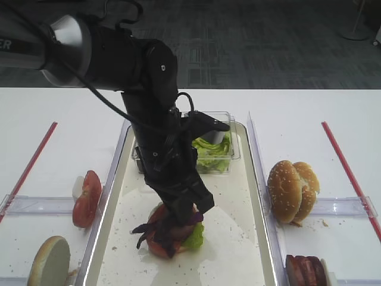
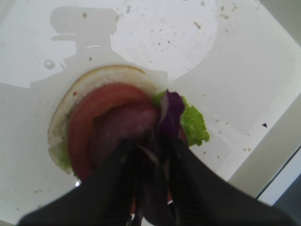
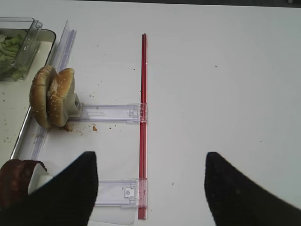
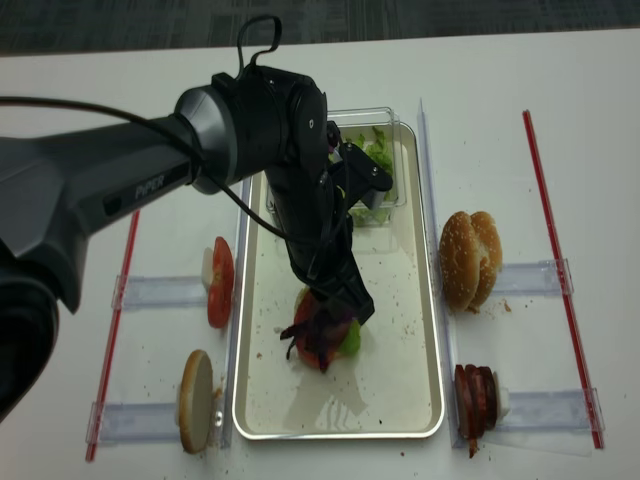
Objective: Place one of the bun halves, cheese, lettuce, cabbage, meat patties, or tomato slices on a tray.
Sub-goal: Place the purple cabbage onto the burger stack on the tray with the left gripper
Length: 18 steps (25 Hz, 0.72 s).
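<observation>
Exterior high, left tool (image 1: 178, 221) down over cabbage (image 1: 156, 233)

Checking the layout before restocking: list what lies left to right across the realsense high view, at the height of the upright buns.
Left red strip → tomato slices → tray rim → burger stack under the left arm's fingers → bun halves → right red strip.

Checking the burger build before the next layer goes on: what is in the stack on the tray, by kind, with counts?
bun half: 1
tomato slice: 1
meat patty: 1
lettuce: 1 piece showing
cabbage clump: 1, between the fingers of the left hand
Total: 5, all on the tray
</observation>
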Motion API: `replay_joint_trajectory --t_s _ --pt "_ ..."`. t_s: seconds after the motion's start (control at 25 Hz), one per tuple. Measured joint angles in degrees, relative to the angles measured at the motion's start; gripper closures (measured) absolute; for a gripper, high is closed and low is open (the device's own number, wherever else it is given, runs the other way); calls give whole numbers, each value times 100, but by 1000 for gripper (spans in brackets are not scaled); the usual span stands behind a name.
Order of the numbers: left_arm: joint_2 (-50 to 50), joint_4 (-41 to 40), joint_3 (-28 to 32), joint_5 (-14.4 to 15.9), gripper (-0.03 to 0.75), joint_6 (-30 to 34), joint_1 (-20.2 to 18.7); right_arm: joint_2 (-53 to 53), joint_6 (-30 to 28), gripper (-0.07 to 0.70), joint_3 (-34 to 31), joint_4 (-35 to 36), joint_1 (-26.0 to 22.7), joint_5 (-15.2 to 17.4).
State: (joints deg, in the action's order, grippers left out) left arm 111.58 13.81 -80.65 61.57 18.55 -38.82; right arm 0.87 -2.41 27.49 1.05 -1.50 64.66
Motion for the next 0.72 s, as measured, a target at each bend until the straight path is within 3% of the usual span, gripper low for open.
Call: replay_joint_trajectory --t_s 0.32,0.72 --pt "0 -99 0 -119 495 0 0 0 0 124 0 0 0 0" --pt "0 -113 0 -175 271 0 0 0 0 124 0 0 0 0"
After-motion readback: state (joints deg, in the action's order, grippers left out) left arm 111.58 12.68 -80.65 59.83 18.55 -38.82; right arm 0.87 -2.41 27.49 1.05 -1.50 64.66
